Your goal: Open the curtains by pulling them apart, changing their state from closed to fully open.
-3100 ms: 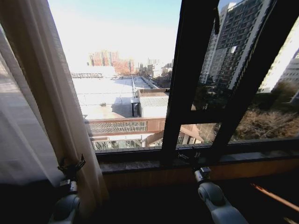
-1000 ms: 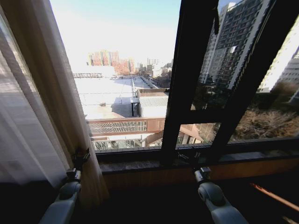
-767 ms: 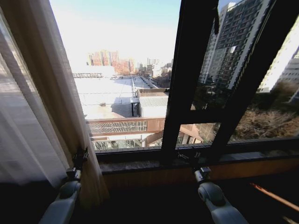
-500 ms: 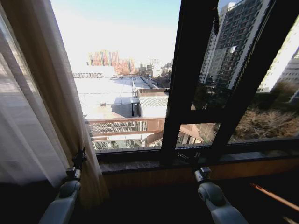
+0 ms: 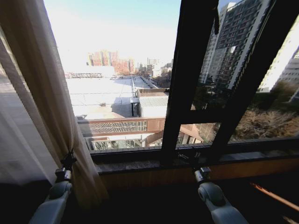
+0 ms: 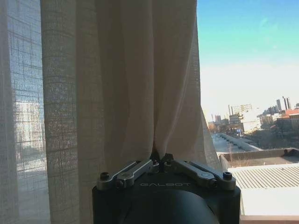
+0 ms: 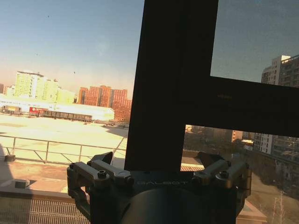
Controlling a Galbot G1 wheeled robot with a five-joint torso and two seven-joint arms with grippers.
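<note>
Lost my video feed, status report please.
Left gripper shut on curtain, bunched at window's left. Right gripper open, idle by the sill. Nothing in the way.

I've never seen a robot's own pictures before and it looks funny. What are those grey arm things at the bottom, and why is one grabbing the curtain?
Those are the robot's two arms, each ending in a gripper, which works like a hand. One picture comes from a camera on its head, looking at a big window. The other two come from small cameras on its wrists, so you see what each hand faces.

The left gripper is pinched shut on the curtain, a tall cream cloth with folds. The left wrist picture shows the cloth bunching right where the fingers meet. The robot's job is to pull the curtains open.

The right gripper holds nothing. It sits open near the windowsill, facing the dark window frame. Outside are rooftops and tall buildings.
</note>
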